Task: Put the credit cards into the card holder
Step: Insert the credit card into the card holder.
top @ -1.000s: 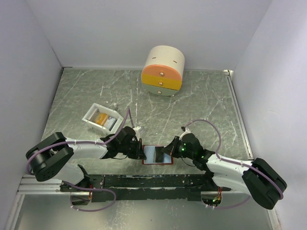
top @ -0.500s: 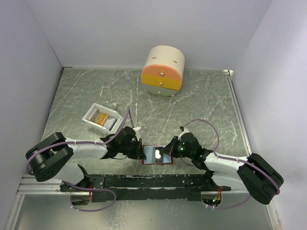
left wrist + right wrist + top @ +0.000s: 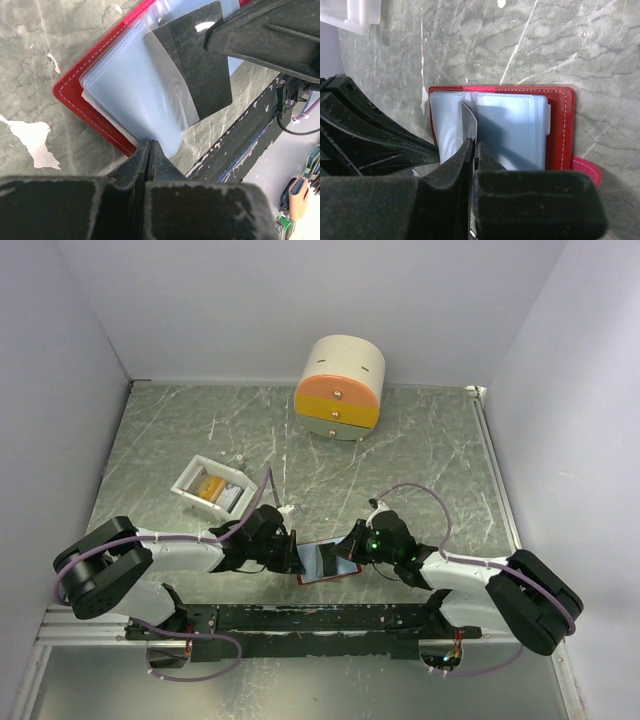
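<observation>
The red card holder (image 3: 561, 125) lies open on the table (image 3: 420, 450), at its near edge between the two arms. The left gripper (image 3: 150, 146) has its jaws pressed together on the edge of a pale-blue sleeve (image 3: 125, 95) (pinching the thin plastic). The right gripper (image 3: 472, 146) pinches a dark card (image 3: 197, 70), one end of which shows through that sleeve. Orange cards (image 3: 208, 485) sit in the white tray (image 3: 187, 480), well apart to the left.
</observation>
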Robot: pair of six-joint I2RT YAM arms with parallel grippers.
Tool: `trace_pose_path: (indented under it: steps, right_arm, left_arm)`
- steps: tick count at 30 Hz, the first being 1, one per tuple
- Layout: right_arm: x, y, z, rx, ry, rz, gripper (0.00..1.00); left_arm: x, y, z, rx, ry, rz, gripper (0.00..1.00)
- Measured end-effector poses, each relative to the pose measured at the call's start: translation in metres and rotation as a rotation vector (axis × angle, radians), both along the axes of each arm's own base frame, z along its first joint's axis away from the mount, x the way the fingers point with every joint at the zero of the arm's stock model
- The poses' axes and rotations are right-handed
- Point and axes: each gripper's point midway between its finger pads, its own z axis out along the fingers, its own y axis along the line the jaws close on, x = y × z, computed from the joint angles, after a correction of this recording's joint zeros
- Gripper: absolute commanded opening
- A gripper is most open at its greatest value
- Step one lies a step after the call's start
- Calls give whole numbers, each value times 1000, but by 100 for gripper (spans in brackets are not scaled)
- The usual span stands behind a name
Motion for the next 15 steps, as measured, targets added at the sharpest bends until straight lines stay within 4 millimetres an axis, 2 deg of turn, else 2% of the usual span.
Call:
trace_pose_path:
  steps: [15]
  right_arm:
    - [-1, -5, -2, -9, 16, 34, 0]
  left_arm:
    - [1, 1, -1, 10, -8, 10, 7]
